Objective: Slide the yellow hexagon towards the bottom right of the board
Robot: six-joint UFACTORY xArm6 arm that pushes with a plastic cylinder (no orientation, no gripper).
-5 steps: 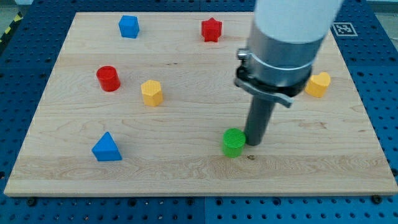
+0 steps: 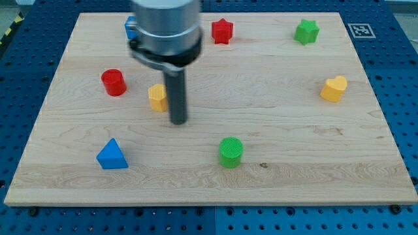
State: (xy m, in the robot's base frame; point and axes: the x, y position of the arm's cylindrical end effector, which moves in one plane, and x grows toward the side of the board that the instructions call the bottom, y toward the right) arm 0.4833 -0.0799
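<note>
The yellow hexagon (image 2: 157,97) sits left of the board's middle, its right side hidden by the rod. My tip (image 2: 178,121) rests on the board just right of and slightly below it, close to or touching it; I cannot tell which. The arm's grey body covers the upper left-centre of the view.
A green cylinder (image 2: 230,151) lies below centre. A red cylinder (image 2: 113,82) is at left, a blue triangle (image 2: 112,155) at lower left. A blue block (image 2: 130,27) is partly hidden at top. A red star (image 2: 222,31), green star (image 2: 305,31) and yellow heart (image 2: 334,88) lie to the right.
My tip has moved left and up, from beside the green cylinder to beside the yellow hexagon. The green cylinder has shifted slightly left. The green star has come into view.
</note>
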